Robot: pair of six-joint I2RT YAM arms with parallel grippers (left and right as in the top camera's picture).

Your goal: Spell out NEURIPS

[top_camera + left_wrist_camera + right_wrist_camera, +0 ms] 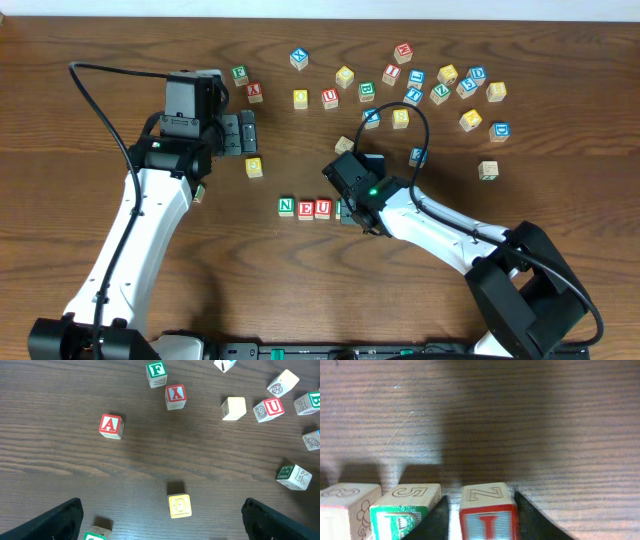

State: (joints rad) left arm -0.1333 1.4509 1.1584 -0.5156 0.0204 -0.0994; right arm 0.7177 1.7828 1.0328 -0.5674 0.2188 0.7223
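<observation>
Beside a green cube (pixel 405 512), right tool (pixel 484 521) clamps red I cube (pixel 488 506)

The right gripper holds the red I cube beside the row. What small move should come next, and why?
Probably open the right gripper to release: the red I cube it clamps has its top level with the green cube close beside it, so it seems to rest on the table, already in place.

Bright even light, soft shadows, broad dark shadow in rt wrist view
</observation>
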